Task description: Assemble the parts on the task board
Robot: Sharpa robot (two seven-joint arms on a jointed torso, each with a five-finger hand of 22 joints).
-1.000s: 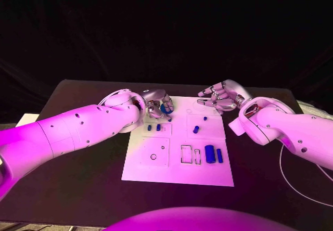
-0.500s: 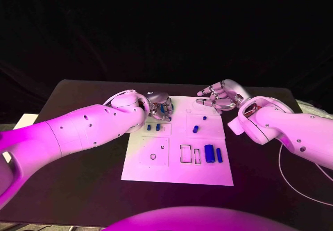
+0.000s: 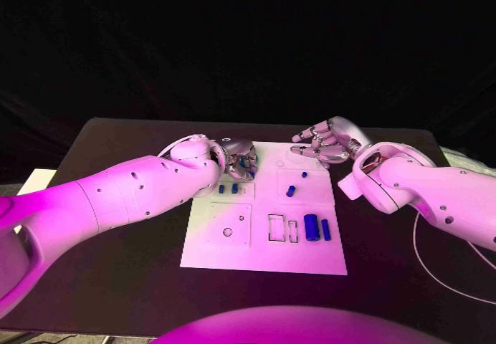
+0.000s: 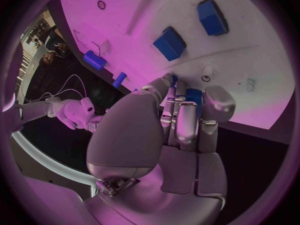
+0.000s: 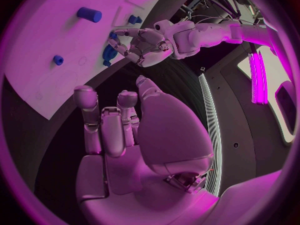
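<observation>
The left hand (image 3: 238,156), at the board's (image 3: 264,261) eleven o'clock, pinches a blue part (image 4: 193,99), likely light, rigid and slick, best gripped midway; the right hand (image 3: 327,145) hovers empty, fingers apart.

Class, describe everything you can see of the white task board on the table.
The task board is a flat white rectangular plate lying on the black table, between the two arms. Its face carries outlined recesses, rectangular and round, and several small blue parts rest on it. The left hand hovers over its far left corner, gripping a blue piece; the right hand is near its far right corner.
</observation>
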